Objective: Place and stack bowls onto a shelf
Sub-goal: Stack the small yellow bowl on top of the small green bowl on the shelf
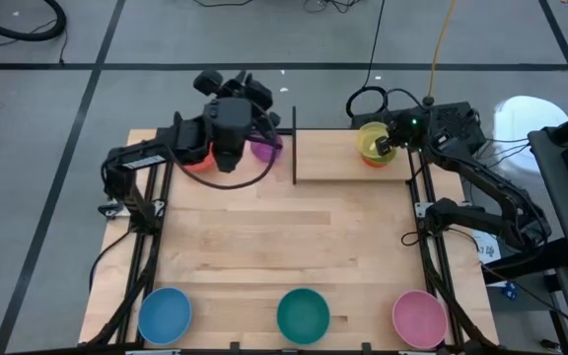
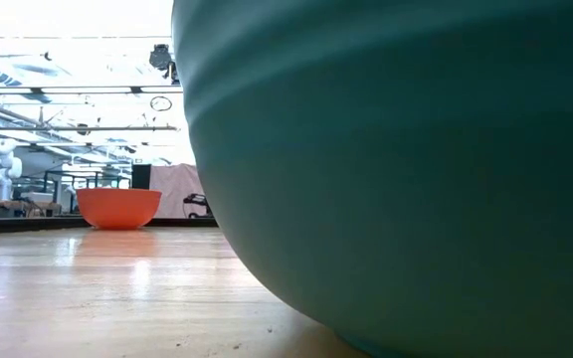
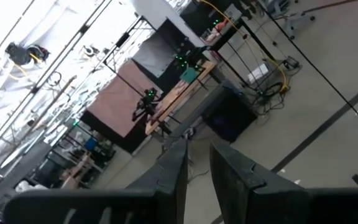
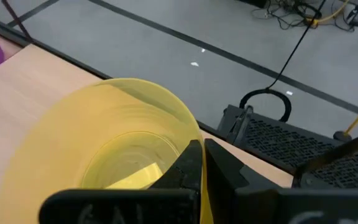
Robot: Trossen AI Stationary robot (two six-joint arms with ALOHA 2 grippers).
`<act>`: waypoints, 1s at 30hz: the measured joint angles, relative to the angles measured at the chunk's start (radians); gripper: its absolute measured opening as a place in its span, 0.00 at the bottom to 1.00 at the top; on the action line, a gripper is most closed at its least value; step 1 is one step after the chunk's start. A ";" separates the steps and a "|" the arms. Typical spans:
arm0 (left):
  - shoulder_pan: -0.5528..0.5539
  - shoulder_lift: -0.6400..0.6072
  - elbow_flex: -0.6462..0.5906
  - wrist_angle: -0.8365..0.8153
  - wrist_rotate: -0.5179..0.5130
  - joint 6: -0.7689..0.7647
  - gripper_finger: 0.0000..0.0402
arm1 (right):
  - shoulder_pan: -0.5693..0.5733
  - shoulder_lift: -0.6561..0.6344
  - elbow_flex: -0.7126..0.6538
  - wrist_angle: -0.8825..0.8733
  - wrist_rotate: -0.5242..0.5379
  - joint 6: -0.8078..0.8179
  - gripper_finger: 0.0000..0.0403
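In the high view the light-wood shelf (image 1: pixel 333 156), with its black post (image 1: pixel 294 146), stands at the table's far edge. A yellow bowl (image 1: pixel 371 143) is over its right end, and my right gripper (image 1: pixel 389 144) is shut on that bowl (image 4: pixel 117 143). A purple bowl (image 1: pixel 264 149) and a red-orange bowl (image 1: pixel 195 156) sit on the tabletop left of the post, partly under my left arm. My left gripper (image 3: pixel 197 171) is raised and points out past the far edge. Its fingers stand a narrow gap apart and hold nothing. My right gripper holds the yellow bowl by its rim (image 4: pixel 194 134) on the side toward the table's right edge. One finger (image 4: pixel 185 165) is inside the bowl and the other (image 4: pixel 229 168) outside. The bowl tilts over the shelf board; whether its base rests there I cannot tell.
A blue bowl (image 1: pixel 166 314), a teal bowl (image 1: pixel 304 314) and a pink bowl (image 1: pixel 419 318) stand in a row along the table's near edge. The teal bowl (image 2: pixel 396 169) fills most of the low view, and the red-orange bowl (image 2: pixel 117 207) shows beyond it. Bare wood (image 1: pixel 284 237) lies between.
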 joint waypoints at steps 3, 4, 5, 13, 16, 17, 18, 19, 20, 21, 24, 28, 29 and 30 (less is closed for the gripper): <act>-0.001 -0.004 0.000 -0.011 -0.001 -0.026 0.18 | 0.000 0.001 -0.002 0.004 0.002 -0.012 0.00; -0.001 -0.004 0.000 -0.018 -0.001 -0.027 0.18 | 0.000 0.003 -0.002 0.004 0.003 -0.014 0.00; -0.001 -0.002 0.000 -0.023 0.000 -0.027 0.18 | 0.000 0.003 -0.002 0.003 0.004 -0.014 0.00; -0.004 -0.001 0.000 -0.110 0.033 -0.109 0.18 | 0.015 0.003 -0.002 0.001 0.054 0.013 0.00; -0.004 -0.001 0.000 -0.140 0.034 -0.140 0.18 | 0.024 0.005 -0.002 0.000 0.079 0.013 0.00; -0.004 -0.001 0.000 -0.148 0.034 -0.147 0.18 | 0.027 0.008 -0.002 0.001 0.085 0.012 0.00; -0.004 -0.001 0.000 -0.154 0.034 -0.154 0.18 | 0.029 0.012 -0.002 0.000 0.089 0.007 0.00; -0.004 -0.001 0.000 -0.160 0.034 -0.157 0.18 | 0.032 0.018 -0.002 -0.004 0.105 -0.002 0.00; -0.004 -0.001 0.000 -0.165 0.034 -0.159 0.18 | 0.036 0.024 -0.002 -0.011 0.115 -0.018 0.00; -0.004 -0.001 0.000 -0.171 0.036 -0.166 0.18 | 0.042 0.031 -0.008 -0.011 0.129 -0.041 0.00; -0.004 -0.001 0.000 -0.198 0.047 -0.199 0.18 | 0.055 0.037 -0.033 -0.010 0.158 -0.109 0.00; -0.004 -0.001 0.000 -0.208 0.052 -0.213 0.18 | 0.056 0.036 -0.043 0.001 0.157 -0.114 0.01; -0.004 -0.001 0.000 -0.208 0.051 -0.209 0.18 | 0.056 0.036 -0.043 0.003 0.157 -0.114 0.02; -0.004 -0.001 0.000 -0.208 0.051 -0.207 0.18 | 0.056 0.036 -0.043 0.005 0.157 -0.112 0.02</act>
